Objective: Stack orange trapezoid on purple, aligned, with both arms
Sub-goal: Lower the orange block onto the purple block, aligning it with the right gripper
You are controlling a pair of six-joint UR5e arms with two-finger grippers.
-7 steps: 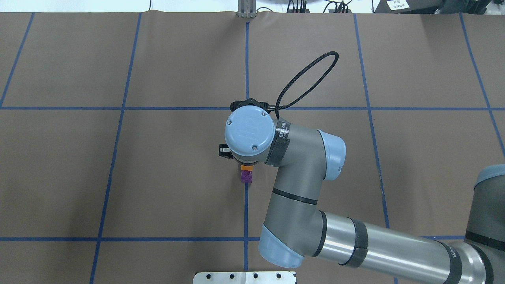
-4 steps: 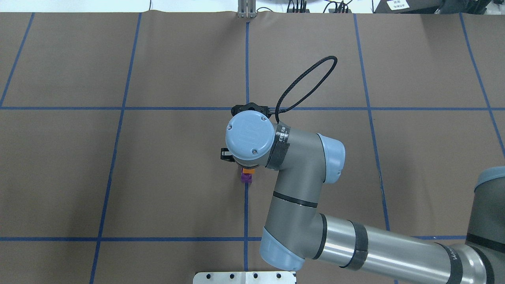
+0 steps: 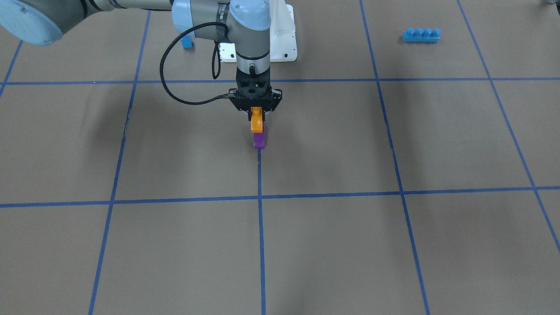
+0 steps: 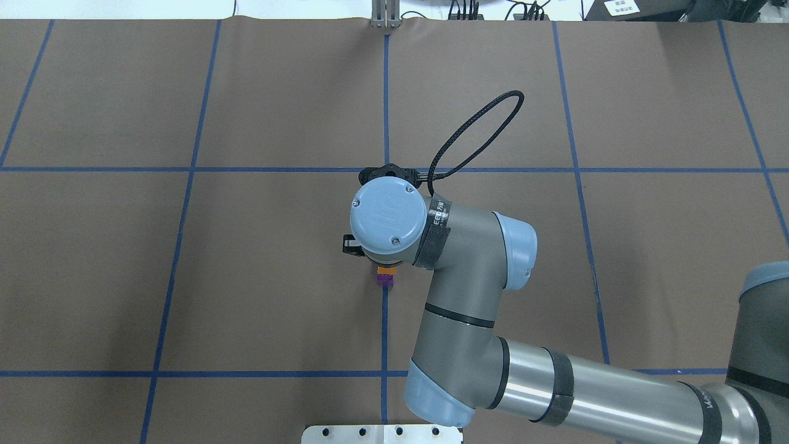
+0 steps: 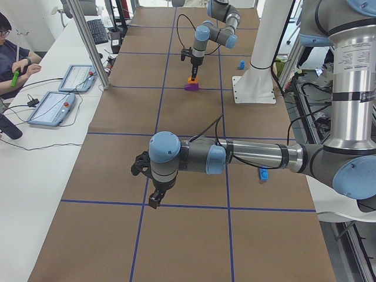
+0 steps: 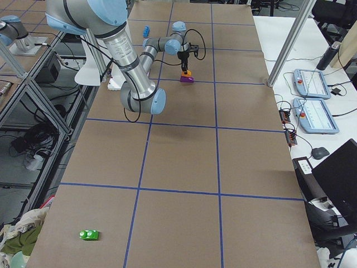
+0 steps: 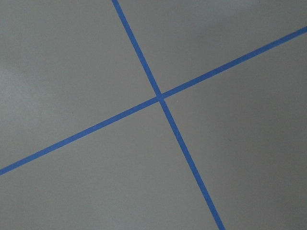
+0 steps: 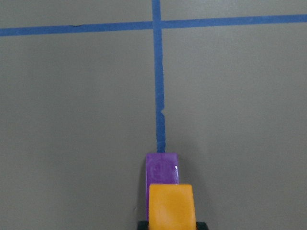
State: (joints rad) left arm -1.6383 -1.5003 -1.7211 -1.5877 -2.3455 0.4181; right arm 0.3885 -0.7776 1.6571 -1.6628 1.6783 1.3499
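Observation:
My right gripper (image 3: pixel 257 113) points straight down and is shut on the orange trapezoid (image 3: pixel 257 123). That block hangs directly over the purple block (image 3: pixel 259 141), which rests on the table on a blue tape line. The gap between them is very small, and I cannot tell if they touch. In the right wrist view the orange trapezoid (image 8: pixel 171 203) covers the near part of the purple block (image 8: pixel 162 167), whose far end still shows. From overhead the wrist hides the fingers, with only slivers of orange (image 4: pixel 386 271) and purple (image 4: pixel 385 282) visible. My left gripper (image 5: pixel 154 200) hovers far away over bare table; open or shut, I cannot tell.
A blue four-stud brick (image 3: pixel 421 35) lies off toward the robot's left side. A small blue block (image 3: pixel 187 41) sits beside the white pedestal base (image 3: pixel 284 41). A green block (image 6: pixel 89 234) lies far down the table. A person (image 5: pixel 12 53) sits at a side desk.
The right wrist has come down a little, bringing the orange trapezoid closer over the purple block so that less purple shows from overhead. The purple block has not moved.

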